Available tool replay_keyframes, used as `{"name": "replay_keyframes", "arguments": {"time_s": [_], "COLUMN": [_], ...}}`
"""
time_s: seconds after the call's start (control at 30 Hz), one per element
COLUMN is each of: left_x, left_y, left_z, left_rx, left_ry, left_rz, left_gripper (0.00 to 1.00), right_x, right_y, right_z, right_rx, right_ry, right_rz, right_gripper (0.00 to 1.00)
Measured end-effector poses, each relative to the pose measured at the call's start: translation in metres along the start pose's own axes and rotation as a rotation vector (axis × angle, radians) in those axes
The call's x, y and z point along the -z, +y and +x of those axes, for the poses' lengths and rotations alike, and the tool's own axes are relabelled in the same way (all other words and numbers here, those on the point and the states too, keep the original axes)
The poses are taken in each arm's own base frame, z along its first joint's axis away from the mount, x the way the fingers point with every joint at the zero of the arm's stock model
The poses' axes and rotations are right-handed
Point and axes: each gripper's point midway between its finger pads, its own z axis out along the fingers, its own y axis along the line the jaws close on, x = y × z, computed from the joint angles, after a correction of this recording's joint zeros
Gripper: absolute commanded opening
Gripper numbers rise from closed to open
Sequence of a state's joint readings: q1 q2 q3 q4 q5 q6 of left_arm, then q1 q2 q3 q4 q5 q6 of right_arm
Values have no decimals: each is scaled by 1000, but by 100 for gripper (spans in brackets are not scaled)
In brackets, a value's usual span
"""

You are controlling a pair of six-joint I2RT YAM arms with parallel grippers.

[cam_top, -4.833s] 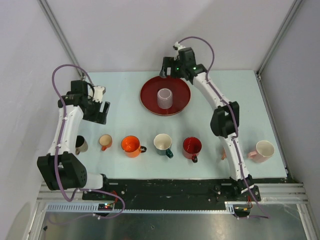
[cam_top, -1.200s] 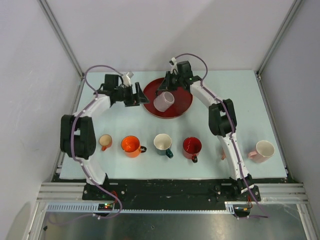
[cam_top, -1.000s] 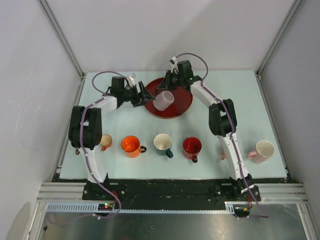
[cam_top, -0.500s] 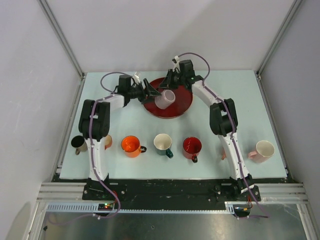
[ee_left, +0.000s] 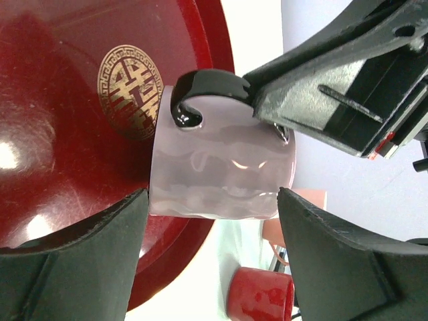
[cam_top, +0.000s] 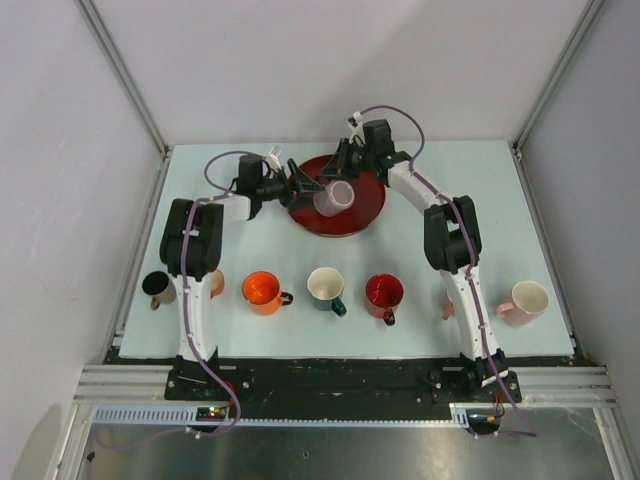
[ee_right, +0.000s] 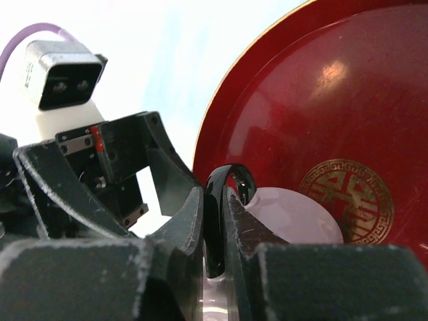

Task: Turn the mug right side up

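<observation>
A lavender mug (cam_top: 334,196) with a black handle (ee_left: 200,87) hangs tilted on its side over the red plate (cam_top: 365,218). My right gripper (cam_top: 346,170) is shut on the handle (ee_right: 221,200), which is pinched thin between its fingers. From the left, my left gripper (cam_top: 305,187) stands open with one finger on each side of the mug body (ee_left: 221,180). Whether those fingers (ee_left: 100,261) touch the mug I cannot tell. The mug's opening faces away from the wrist cameras.
A row of upright mugs stands nearer the arm bases: dark (cam_top: 157,288), orange (cam_top: 262,291), white and teal (cam_top: 326,285), red (cam_top: 384,293) and pink (cam_top: 527,299). The plate's gold emblem (ee_left: 130,90) shows beside the mug.
The mug, once upside down on the plate, is now lifted and tipped by the right gripper. The left gripper has moved right from beside the plate to flank the mug.
</observation>
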State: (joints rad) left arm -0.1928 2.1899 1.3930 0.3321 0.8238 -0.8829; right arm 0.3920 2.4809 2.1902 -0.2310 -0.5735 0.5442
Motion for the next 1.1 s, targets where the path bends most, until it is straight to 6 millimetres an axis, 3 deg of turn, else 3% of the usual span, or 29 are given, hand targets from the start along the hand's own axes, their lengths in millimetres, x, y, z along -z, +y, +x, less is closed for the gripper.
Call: {"name": "replay_keyframes", "arguments": {"time_s": [0.43,0.63,0.93,1.1], "left_x": [-12,-20,-20,-17], "left_y": [-4,-11,-11,-1], "left_z": [2,-9,-13,-9], "left_rx": [-33,-75,-88,-66], "left_ry": [36,40,33,33], "left_rz": [56,92,96,78], "left_gripper": [86,86,85,84], "right_x": [15,16,16,18], "right_y": [21,22,1,-11], "right_z": [-9,-8,1,2], "right_rx": [46,48,44,54], "right_ry": [-9,-2,24,25], "right_rz": [-121,-137,-49,1], "right_gripper": [0,0,0,0]}}
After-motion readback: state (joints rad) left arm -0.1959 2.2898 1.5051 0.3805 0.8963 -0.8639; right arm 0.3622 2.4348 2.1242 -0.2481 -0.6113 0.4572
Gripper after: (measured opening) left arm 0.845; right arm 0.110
